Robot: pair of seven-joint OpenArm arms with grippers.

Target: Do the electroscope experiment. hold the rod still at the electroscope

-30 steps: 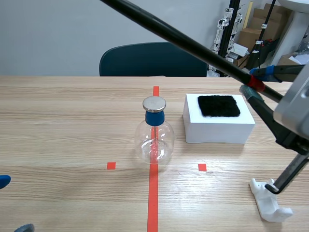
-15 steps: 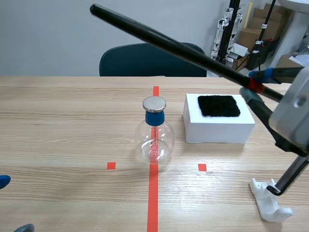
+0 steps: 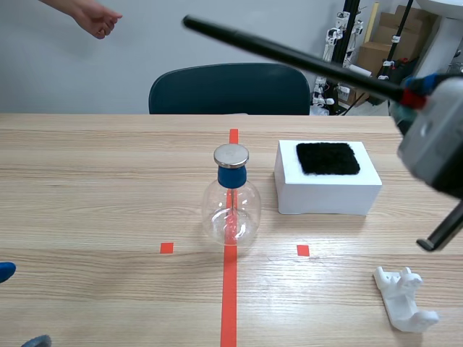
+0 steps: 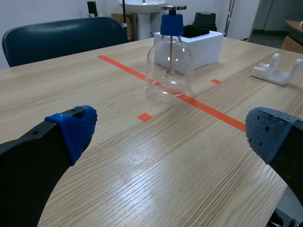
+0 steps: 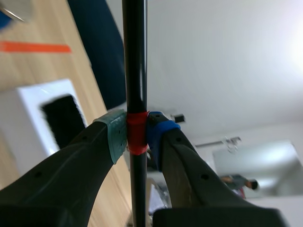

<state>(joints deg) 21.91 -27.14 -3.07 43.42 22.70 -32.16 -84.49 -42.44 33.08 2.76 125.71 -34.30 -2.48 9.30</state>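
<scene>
The rod (image 3: 289, 56) was long, thin and glossy black, with a red tape band (image 5: 137, 132) near its held end. The right gripper (image 5: 136, 135) was clamped on that band, one grey-green pad and one blue pad (image 5: 161, 135) pressed against it from either side. In the scene view the rod hung high over the table's far half. It slanted from the gripper toward 10 o'clock, and its free tip was well above the electroscope (image 3: 231, 206) and apart from it.

The electroscope was a clear round flask with a blue stopper (image 3: 231, 176), a flat metal disc (image 3: 231, 155) on top and a thin stem inside. It stood on the orange-red centre line of the wooden table (image 3: 87, 188).

At 2 to 3 o'clock from the flask, near it, sat a white block (image 3: 325, 191) with a black fur pad (image 3: 328, 157) lying on top (the rod's span passed above this block). At 4 o'clock, well apart, lay a white plastic cradle (image 3: 405, 300). A dark teal chair (image 3: 228, 88) stood at 12 o'clock beyond the table edge, and a person's hand (image 3: 98, 18) showed at 10 to 11 o'clock.

The left gripper (image 4: 173, 132) rested low at about 7 o'clock, its jaws wide with nothing between the blue pads (image 4: 75, 127). The flask was ahead of it.
</scene>
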